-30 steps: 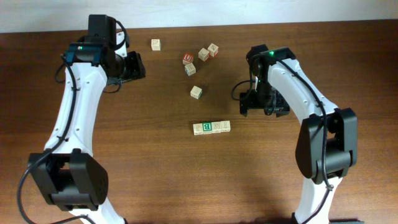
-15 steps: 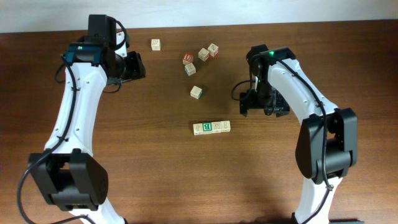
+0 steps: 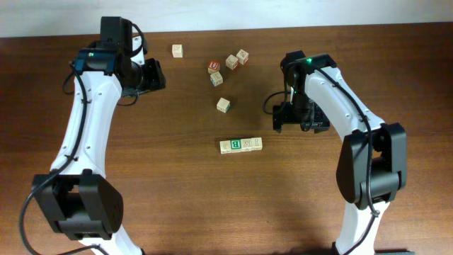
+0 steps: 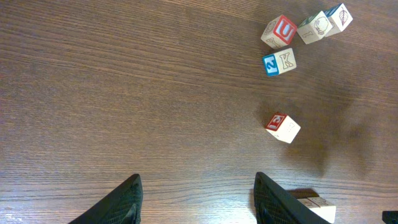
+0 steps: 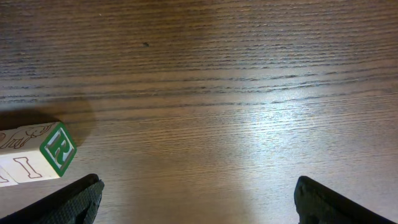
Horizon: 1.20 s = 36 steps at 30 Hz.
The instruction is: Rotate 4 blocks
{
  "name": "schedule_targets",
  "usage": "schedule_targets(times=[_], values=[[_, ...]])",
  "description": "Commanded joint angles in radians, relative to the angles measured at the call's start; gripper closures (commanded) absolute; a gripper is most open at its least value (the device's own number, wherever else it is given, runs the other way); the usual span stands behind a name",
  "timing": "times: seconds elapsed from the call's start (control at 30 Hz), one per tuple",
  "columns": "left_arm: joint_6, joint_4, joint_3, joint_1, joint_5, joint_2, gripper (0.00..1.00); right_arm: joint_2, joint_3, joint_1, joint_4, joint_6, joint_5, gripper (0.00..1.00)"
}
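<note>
The blocks (image 3: 241,144) lie in one short row at mid-table, pale cubes with a green "B" face up. My right gripper (image 3: 297,122) stands open just right of the row, apart from it. In the right wrist view (image 5: 199,202) bare wood shows between the jaws, and the row's end cube (image 5: 57,151) shows a green letter at far left. My left gripper (image 3: 157,74) is open at the back left, far from the row. In its wrist view (image 4: 198,205) nothing sits between the jaws, and a pale cube (image 4: 318,208) peeks from behind the right finger.
Loose cubes lie behind the row: one alone at the back (image 3: 177,50), a red-topped one (image 3: 214,66), three more near it (image 3: 216,78) (image 3: 231,61) (image 3: 243,56), and a single cube (image 3: 224,105) nearer the row. The table's far edge meets a white wall.
</note>
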Motion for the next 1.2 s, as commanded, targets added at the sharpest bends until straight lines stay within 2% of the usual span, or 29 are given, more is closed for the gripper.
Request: schedule_targets(times=[0.0,0.3,0.47,0.6,0.63,0.7,0.73,0.77,0.83,1.0,1.07,1.17], values=[[-0.002,-0.001,0.019,-0.005,-0.007,0.003,0.44,-0.014,-0.006,0.005,0.003,0.003,0.005,0.02],[-0.002,-0.018,0.019,-0.017,-0.008,0.003,0.44,-0.014,-0.006,0.005,0.003,0.003,0.005,0.02],[-0.002,-0.083,0.019,-0.045,-0.008,0.003,0.44,-0.014,-0.006,0.005,0.034,0.004,0.0,0.02],[-0.002,-0.174,0.019,-0.053,-0.024,0.003,0.46,-0.014,-0.006,0.004,0.066,0.003,-0.082,0.0],[-0.011,-0.2,0.019,-0.053,-0.031,0.003,0.56,-0.014,-0.006,0.003,0.05,0.003,-0.089,0.11],[-0.053,-0.217,0.019,-0.053,-0.031,0.003,0.63,-0.014,-0.006,0.004,0.046,0.003,-0.109,0.36],[-0.071,-0.214,0.019,-0.053,-0.031,0.003,0.67,-0.018,-0.003,0.004,0.044,0.003,-0.112,0.54],[-0.071,-0.211,0.019,-0.053,-0.031,0.002,0.69,-0.027,0.003,0.004,0.035,0.003,-0.113,0.61],[-0.071,-0.214,0.019,-0.053,-0.031,-0.016,0.74,-0.089,0.005,0.004,0.031,0.003,-0.112,0.66],[-0.07,-0.263,0.019,-0.053,-0.067,-0.146,0.73,-0.34,0.003,0.004,-0.062,-0.001,-0.082,0.67],[-0.071,-0.278,0.016,-0.071,-0.048,-0.151,0.75,-0.37,-0.015,0.005,-0.066,-0.003,-0.1,0.69],[-0.098,-0.202,-0.072,-0.149,-0.049,-0.151,0.79,-0.372,-0.139,0.005,0.014,-0.019,-0.161,0.74]])
